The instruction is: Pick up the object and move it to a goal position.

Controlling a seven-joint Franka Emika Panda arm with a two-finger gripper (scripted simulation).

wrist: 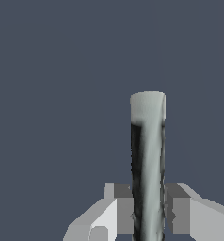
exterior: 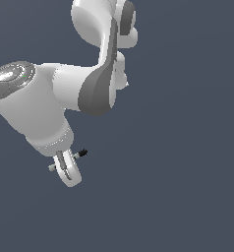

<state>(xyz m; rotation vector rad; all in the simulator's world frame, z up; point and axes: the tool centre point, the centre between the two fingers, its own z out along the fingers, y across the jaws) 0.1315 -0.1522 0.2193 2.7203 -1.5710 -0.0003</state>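
Exterior view: 1 white Panda arm (exterior: pixel 65 93) fills the upper part of the exterior view's left, wrist bent down, background plain dark grey-blue all over. The hand (exterior: pixel 69 170) hangs below the wrist, seen roughly edge-on as a white rounded loop with a grey inner strip. The object (exterior: pixel 77 155) is a slim grey stick crossing the hand sideways, black tip poking out toward the exterior view's right, a pale stub (exterior: pixel 52 168) showing on the other side, so the stick sits slightly tilted, tip end higher. Wrist view: the object (wrist: pixel 148 160) fills the middle as a grey cylinder with a dark streak down 1 side and a paler end cap, running straight out from between the 2 fingers (wrist: pixel 124 212). Grey pads sit on both sides of the stick, touching or just about touching it. Hand is clenched on the object, grasping it near 1 end in the wrist view, nearer mid-length in the exterior view. No surface can be made out under the hand in either view, just flat background; whether the object is lifted high or low cannot be told.
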